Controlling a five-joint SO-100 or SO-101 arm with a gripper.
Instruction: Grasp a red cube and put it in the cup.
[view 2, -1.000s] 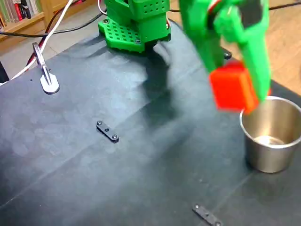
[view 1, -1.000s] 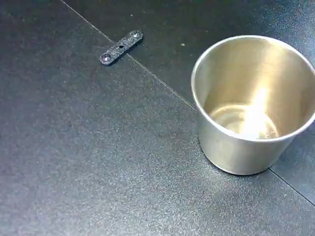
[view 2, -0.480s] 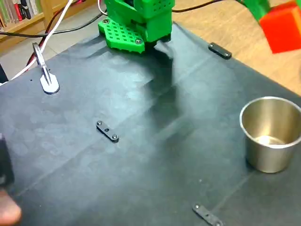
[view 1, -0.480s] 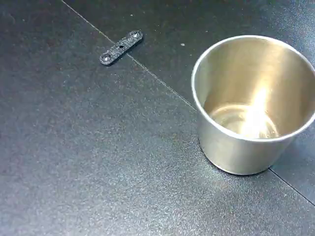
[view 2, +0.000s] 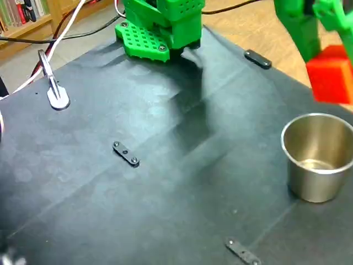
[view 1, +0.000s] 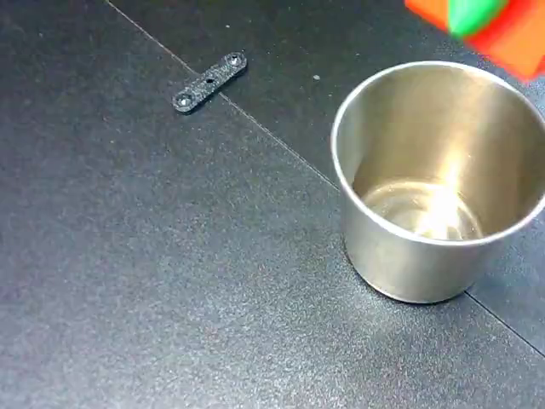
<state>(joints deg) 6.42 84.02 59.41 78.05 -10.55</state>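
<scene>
The steel cup (view 1: 400,264) stands upright on the black mat with nothing inside; in the wider fixed view the cup (view 2: 317,185) sits at the right edge. The red cube (view 2: 330,76) hangs in the air just above the cup's far rim, and my green gripper (view 2: 331,62) is shut on it. One green finger (view 2: 303,33) runs down the cube's left side. In the close fixed view only a corner of the red cube (view 1: 515,38) shows at the top right, with a green fingertip (view 1: 473,13) across it.
Small black link bars lie on the mat (view 1: 209,82), (view 2: 126,154), (view 2: 242,253), (view 2: 257,59). The green arm base (view 2: 160,27) stands at the back. A metal clamp (view 2: 55,95) and cables are at the far left. The mat's edge runs along the right.
The gripper with the cube rose from beside the cup's rim toward the upper right, then came down over the cup's far side and entered the close view. The cup stayed put.
</scene>
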